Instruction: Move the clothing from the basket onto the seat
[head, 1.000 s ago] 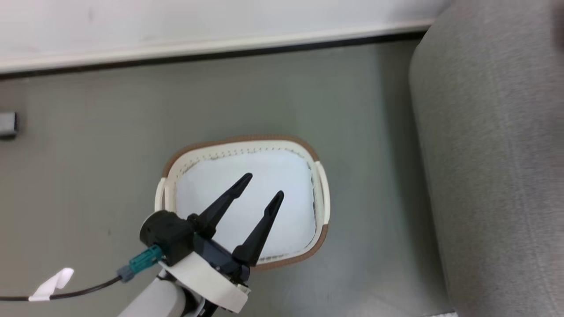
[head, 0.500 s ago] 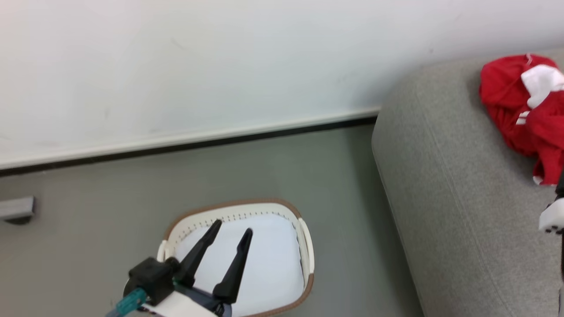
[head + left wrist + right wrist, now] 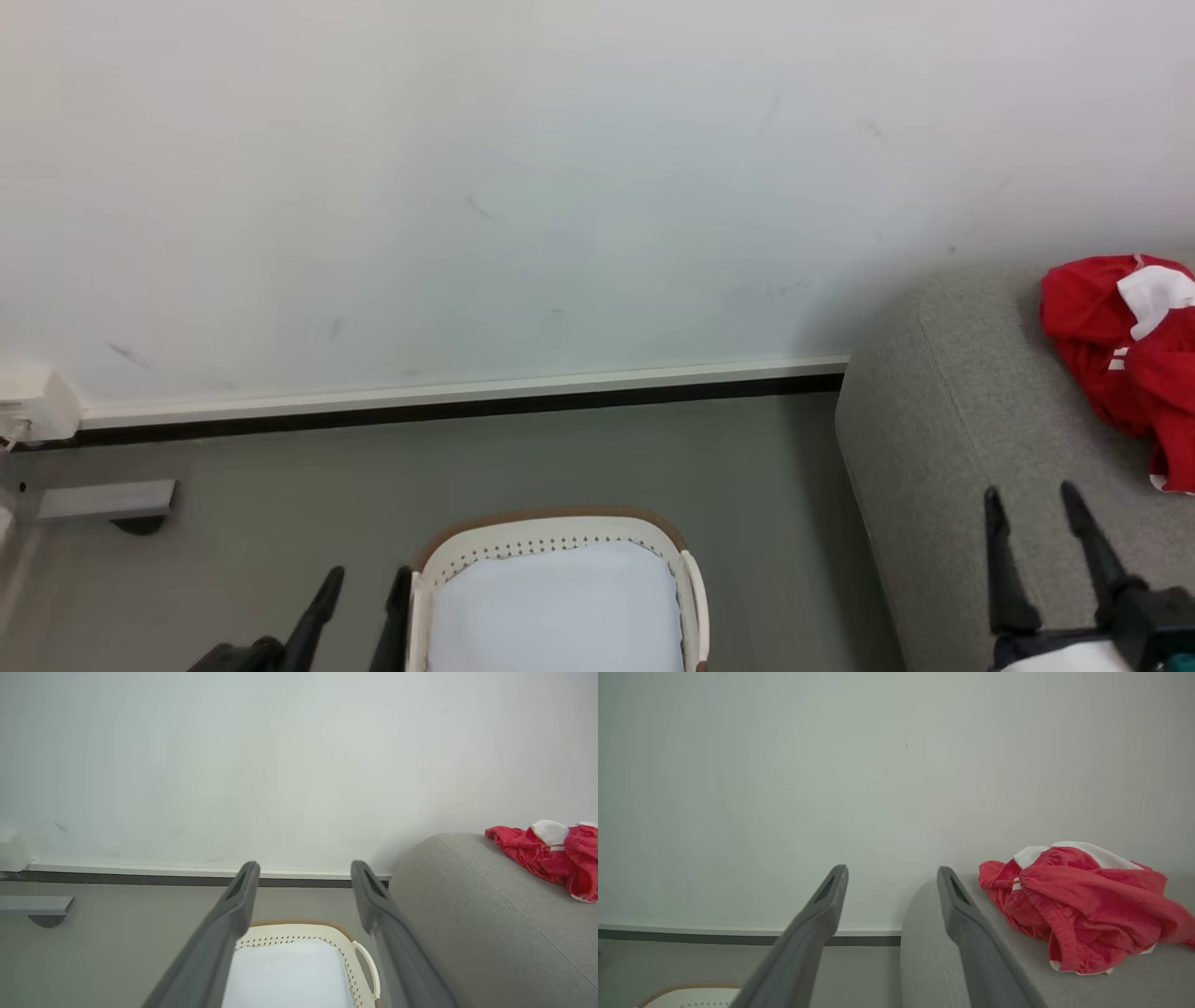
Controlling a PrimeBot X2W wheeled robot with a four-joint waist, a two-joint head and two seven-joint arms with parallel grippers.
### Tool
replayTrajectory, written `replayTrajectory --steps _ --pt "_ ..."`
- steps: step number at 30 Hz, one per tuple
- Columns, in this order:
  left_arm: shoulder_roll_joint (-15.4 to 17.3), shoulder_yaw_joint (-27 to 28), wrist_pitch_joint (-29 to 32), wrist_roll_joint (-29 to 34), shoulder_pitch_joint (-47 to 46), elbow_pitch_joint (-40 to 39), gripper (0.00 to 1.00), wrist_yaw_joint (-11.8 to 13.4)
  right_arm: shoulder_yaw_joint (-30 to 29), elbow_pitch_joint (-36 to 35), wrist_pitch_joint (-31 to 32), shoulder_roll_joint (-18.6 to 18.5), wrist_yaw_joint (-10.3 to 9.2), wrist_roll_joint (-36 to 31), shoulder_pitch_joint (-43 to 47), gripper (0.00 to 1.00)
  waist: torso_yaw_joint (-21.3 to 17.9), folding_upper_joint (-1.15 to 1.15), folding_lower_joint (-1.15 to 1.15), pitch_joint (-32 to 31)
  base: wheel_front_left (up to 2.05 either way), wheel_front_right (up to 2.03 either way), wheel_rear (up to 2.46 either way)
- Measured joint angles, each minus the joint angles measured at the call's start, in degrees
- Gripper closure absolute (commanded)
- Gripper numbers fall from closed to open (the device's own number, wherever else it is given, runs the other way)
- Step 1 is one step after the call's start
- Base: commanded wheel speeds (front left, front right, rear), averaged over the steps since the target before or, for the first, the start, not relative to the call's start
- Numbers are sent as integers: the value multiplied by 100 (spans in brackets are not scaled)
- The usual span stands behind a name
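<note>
The red and white clothing (image 3: 1106,364) lies crumpled on the grey seat (image 3: 934,448) at the right, close to the wall. The white basket (image 3: 560,534) stands on the floor at the bottom centre; inside it I see just its white lining. My left gripper (image 3: 368,577) is open and empty, just left of the basket's rim. My right gripper (image 3: 1030,493) is open and empty over the seat, short of the clothing. The left wrist view has the open left gripper (image 3: 304,865), basket (image 3: 299,933), seat (image 3: 467,914) and clothing (image 3: 537,856). The right wrist view has the open right gripper (image 3: 892,869), with clothing (image 3: 1073,905) on the seat (image 3: 934,952) to its right.
A pale wall with a white and black baseboard (image 3: 467,397) runs behind the basket and seat. A grey flat block (image 3: 103,499) and a white box (image 3: 28,406) sit at the far left by the wall. Grey floor (image 3: 560,457) lies between wall and basket.
The head camera has tilted up, so the basket sits lower in the picture. My left gripper has drawn back from over the basket to its left side. My right gripper has come into view over the seat.
</note>
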Motion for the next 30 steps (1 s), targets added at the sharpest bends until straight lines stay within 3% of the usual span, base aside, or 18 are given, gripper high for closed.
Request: replayTrajectory --steps 7,17,30 --pt "-271 704 0 402 369 92 0 -248 697 159 0 5 0 168 548 0 56 0 1 -242 0 0 0" --pt "-698 1341 0 811 687 282 0 -611 793 338 0 2 0 275 719 0 22 0 1 -460 0 0 0" --pt "-902 1582 0 1057 686 375 0 -751 759 456 0 1 0 269 716 0 -37 0 2 -426 0 0 0"
